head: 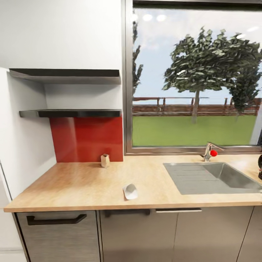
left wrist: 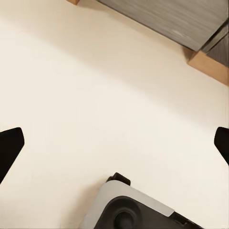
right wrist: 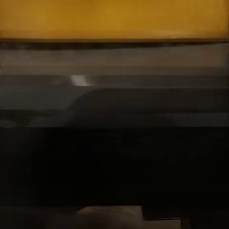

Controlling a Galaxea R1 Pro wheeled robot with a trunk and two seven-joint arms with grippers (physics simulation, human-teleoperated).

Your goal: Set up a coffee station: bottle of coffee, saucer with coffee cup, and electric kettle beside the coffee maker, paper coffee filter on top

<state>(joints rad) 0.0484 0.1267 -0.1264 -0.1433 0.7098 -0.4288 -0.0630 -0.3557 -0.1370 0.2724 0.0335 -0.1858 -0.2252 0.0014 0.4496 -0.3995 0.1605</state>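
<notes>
While floor fills its camera, left tool (left wrist: 114, 143) hangs fingers spread.

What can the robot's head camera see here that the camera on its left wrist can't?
Head view alone: the wooden countertop, steel sink with red-knobbed tap, window, two dark wall shelves, a small tan bottle-like object and a white folded object. Left wrist view alone: cream floor and the left hand, its fingers spread. Both: grey cabinet fronts.
</notes>
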